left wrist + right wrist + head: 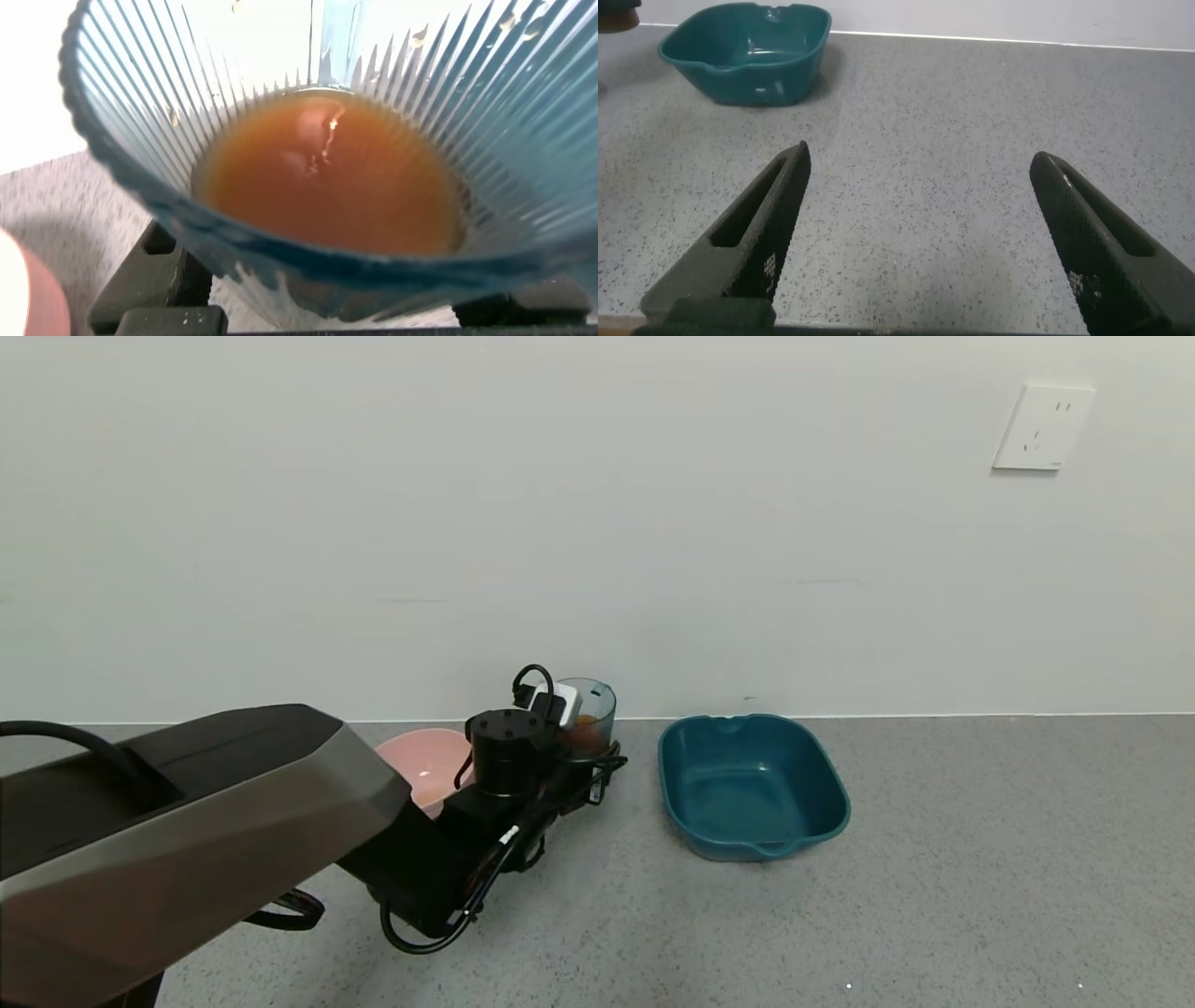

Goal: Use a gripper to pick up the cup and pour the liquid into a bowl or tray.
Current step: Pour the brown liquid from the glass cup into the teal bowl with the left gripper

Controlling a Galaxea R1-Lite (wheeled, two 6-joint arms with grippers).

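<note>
Our left pincer (571,733) is clamped on the cup (590,714). We should lift it level and carry its liquid (327,173) right, over the tray (752,785).

The right pincer (915,224) waits open above the counter (971,121).

A counter (934,896) runs back to a wall (597,523). Near the wall's foot, a cup (590,709) holding liquid (327,173) sits between a bowl (425,765) on its left and a tray (752,784) on its right. A wall socket (1043,427) is mounted high, far right.
</note>
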